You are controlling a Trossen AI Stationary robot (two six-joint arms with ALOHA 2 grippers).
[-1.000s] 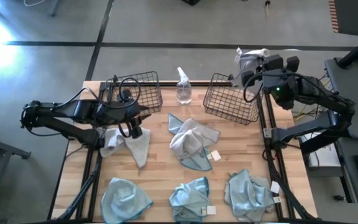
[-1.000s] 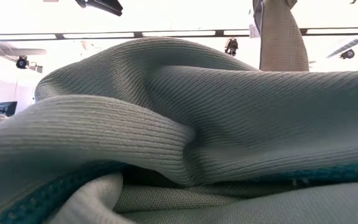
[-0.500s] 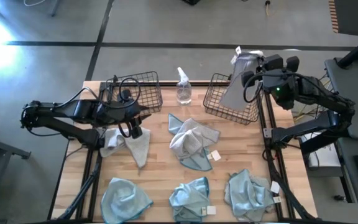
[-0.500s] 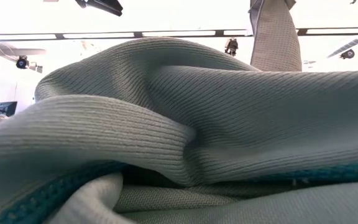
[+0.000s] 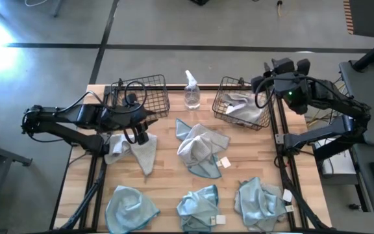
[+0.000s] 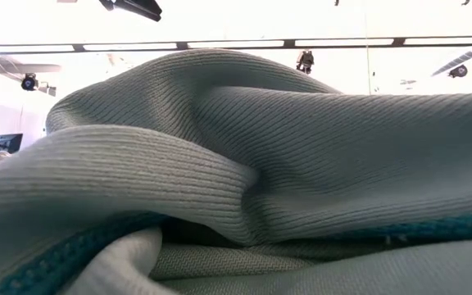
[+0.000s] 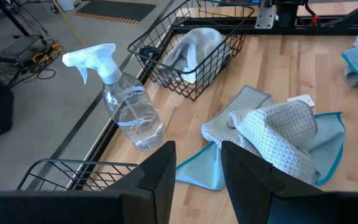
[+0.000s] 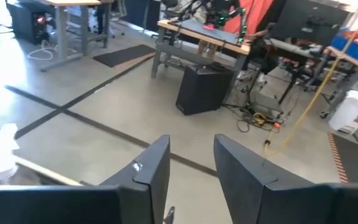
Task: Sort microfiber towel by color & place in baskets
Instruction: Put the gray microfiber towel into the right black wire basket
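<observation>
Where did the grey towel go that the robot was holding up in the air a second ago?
The right pincer let it go. The grey towel dropped into the right basket, and the pincer is now open and empty above the basket's far corner. The left pincer, the spray bottle and the other towels on the table stayed put.

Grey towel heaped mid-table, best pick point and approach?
Take the grey towel at its raised crumpled ridge, coming straight down from above. It lies bunched over a teal-blue cloth, so a pinch on the top fold should lift the grey one alone. The spray bottle stands apart behind it.
</observation>
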